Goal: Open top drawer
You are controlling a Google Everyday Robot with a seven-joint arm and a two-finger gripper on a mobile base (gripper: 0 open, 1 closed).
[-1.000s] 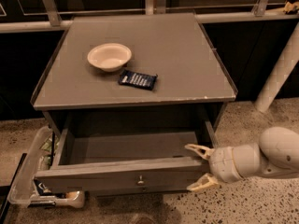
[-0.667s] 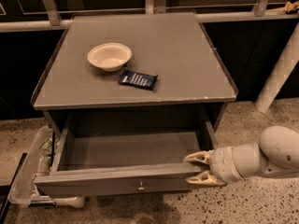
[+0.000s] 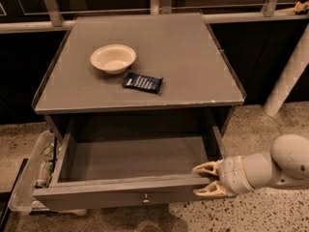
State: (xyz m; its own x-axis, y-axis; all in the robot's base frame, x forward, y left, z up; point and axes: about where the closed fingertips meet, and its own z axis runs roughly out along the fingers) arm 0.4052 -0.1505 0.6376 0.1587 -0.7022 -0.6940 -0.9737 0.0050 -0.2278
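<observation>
Gripper: the gripper (image 3: 198, 181) sits at the lower right, at the right end of the drawer's front panel, with the pale arm (image 3: 285, 163) reaching in from the right edge of the view.
Jaw state: closed, with a gap still between the fingers – the upper finger (image 3: 206, 167) lies at the panel's top edge and the lower finger (image 3: 210, 191) lies lower across the panel's end face. Whether either finger presses on the panel cannot be told.
Top drawer: the top drawer (image 3: 96, 195) is pulled well out of the grey cabinet (image 3: 193, 62); its plain grey inside faces up and nothing shows in it.
Knob: a small round metal knob (image 3: 145, 197) sits at the centre of the front panel, well apart from the fingers.
Cabinet top: a cream bowl (image 3: 113, 58) stands upright left of centre; a dark packet (image 3: 142, 82) lies flat just beside it, toward the front – the two are not touching.
Floor, left: a clear plastic bin (image 3: 21, 195) holding small items lies beside the cabinet, partly under the drawer's left end.
Floor, right: speckled floor (image 3: 270, 216) with a white pole (image 3: 289, 76) leaning above it.
</observation>
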